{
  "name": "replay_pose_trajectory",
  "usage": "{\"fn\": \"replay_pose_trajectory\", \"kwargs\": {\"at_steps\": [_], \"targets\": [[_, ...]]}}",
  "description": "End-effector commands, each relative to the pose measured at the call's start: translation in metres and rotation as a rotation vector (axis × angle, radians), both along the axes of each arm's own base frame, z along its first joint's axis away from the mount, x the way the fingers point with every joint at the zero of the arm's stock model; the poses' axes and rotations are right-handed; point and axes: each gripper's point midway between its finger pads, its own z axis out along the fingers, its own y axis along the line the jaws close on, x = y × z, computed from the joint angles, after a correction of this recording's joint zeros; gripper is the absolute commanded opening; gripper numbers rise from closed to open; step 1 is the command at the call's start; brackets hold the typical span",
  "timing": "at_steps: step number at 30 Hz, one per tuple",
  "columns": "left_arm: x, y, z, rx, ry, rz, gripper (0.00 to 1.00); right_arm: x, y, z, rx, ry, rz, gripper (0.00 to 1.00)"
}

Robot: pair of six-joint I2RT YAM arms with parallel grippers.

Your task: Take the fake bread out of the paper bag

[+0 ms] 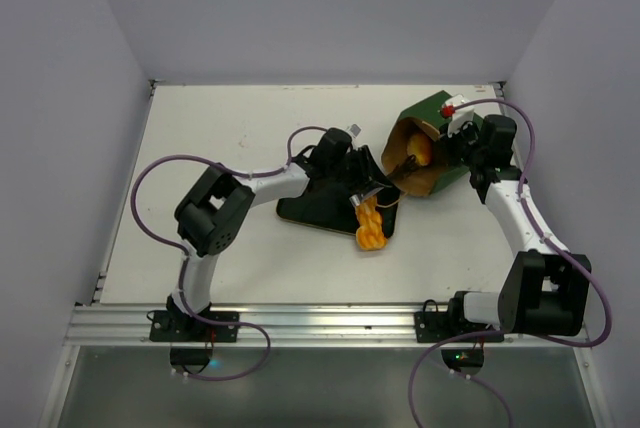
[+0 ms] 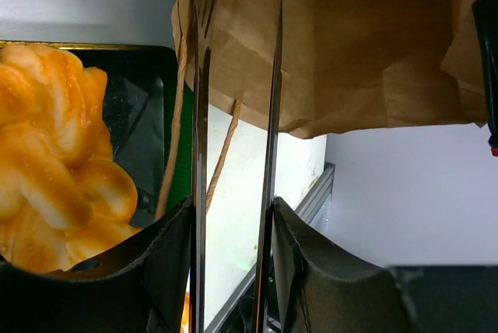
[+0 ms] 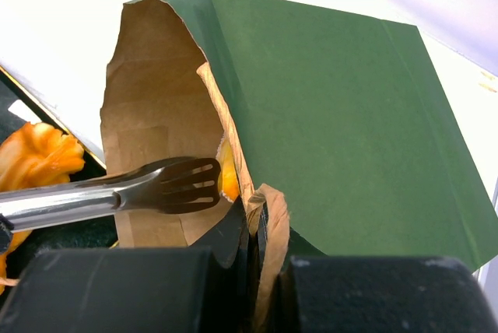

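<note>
The dark green paper bag lies tilted at the back right, its brown mouth facing left. My right gripper is shut on the bag's rim. My left gripper is part open around metal tongs, whose slotted tips reach into the bag's mouth, next to an orange roll inside. The roll also shows in the top view. An orange braided loaf lies at the edge of the black tray and shows in the left wrist view. Other pastries are hidden.
The bag's string handles hang by the tongs, over the tray's edge. Grey walls close in the table on three sides, with the bag near the right wall. The aluminium rail runs along the near edge.
</note>
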Motion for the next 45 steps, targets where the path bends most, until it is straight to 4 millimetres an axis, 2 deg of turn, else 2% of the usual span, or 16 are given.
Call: {"fn": "replay_pose_trajectory", "kwargs": {"at_steps": [1, 9, 20, 25, 30, 37, 45], "targets": [[0.014, -0.008, 0.026, -0.084, -0.019, 0.018, 0.46, 0.005, 0.006, 0.017, 0.009, -0.074, 0.037, 0.02], [0.010, -0.010, 0.039, -0.152, -0.026, 0.006, 0.47, 0.006, 0.006, 0.016, 0.004, -0.073, 0.039, 0.02], [0.012, -0.013, 0.042, -0.173, -0.013, 0.013, 0.47, 0.005, 0.007, 0.016, 0.004, -0.073, 0.044, 0.02], [0.009, -0.012, 0.053, -0.202, -0.029, 0.008, 0.47, 0.005, 0.006, 0.014, 0.002, -0.070, 0.042, 0.02], [0.005, -0.010, 0.053, -0.195, -0.020, 0.002, 0.48, 0.006, 0.006, 0.013, 0.003, -0.067, 0.043, 0.03], [0.006, -0.010, 0.039, -0.158, 0.006, 0.003, 0.48, 0.005, 0.006, 0.015, 0.004, -0.071, 0.043, 0.02], [0.016, -0.017, 0.043, -0.163, -0.004, 0.008, 0.49, 0.005, 0.007, 0.016, 0.005, -0.073, 0.046, 0.02]]}}
